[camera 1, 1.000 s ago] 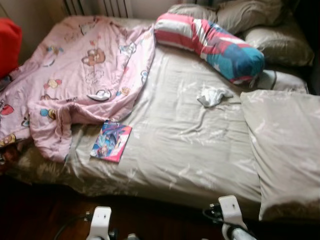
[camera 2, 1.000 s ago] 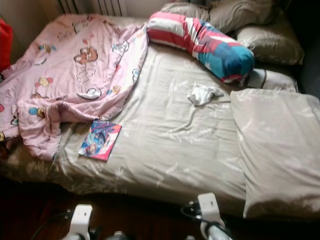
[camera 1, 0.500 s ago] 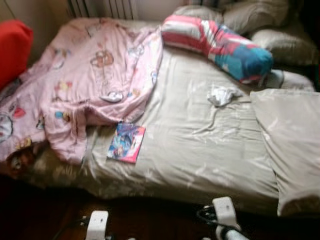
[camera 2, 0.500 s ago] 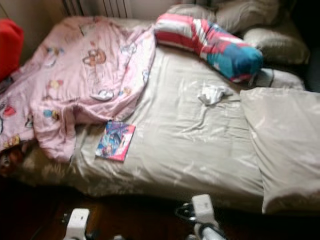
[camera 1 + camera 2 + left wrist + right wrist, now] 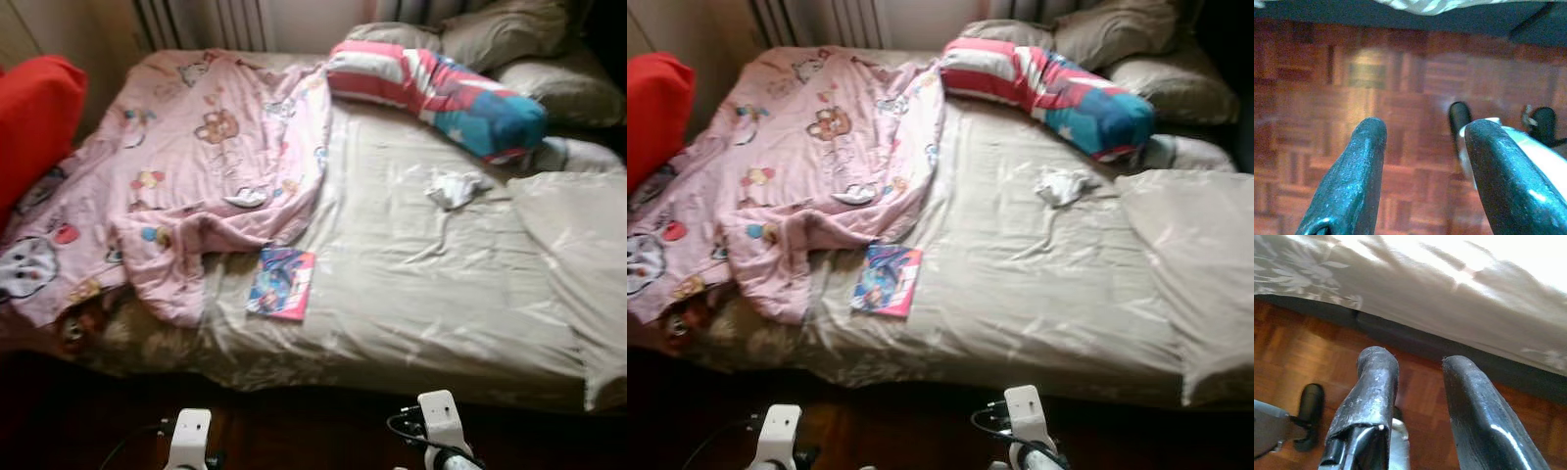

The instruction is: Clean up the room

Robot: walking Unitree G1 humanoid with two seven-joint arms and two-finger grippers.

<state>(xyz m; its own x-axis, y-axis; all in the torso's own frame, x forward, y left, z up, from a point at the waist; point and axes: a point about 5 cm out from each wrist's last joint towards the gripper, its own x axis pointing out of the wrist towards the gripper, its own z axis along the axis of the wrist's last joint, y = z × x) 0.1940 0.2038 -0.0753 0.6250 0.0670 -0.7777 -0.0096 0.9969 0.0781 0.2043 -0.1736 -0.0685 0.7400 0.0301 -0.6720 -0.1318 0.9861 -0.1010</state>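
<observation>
A bed (image 5: 421, 284) with a beige sheet lies before me. A pink cartoon-print blanket (image 5: 196, 166) is rumpled over its left half. A colourful book (image 5: 281, 283) lies flat near the front edge, just beside the blanket's fold. A small crumpled white cloth (image 5: 457, 188) sits on the sheet to the right. Both arms hang low by the bed's front. My left gripper (image 5: 1422, 142) is open over the parquet floor, holding nothing. My right gripper (image 5: 1418, 367) is open beside the bed's lower edge, also holding nothing.
A red, white and blue bolster (image 5: 441, 93) lies across the head of the bed, with beige pillows (image 5: 509, 34) behind it. A large beige pillow (image 5: 583, 264) is at the right. A red cushion (image 5: 34, 117) stands at the far left. Curtains hang along the back wall.
The whole picture has slid to the right, so the camera has turned left. More of the red cushion and the blanket's left side shows. Nothing on the bed has moved.
</observation>
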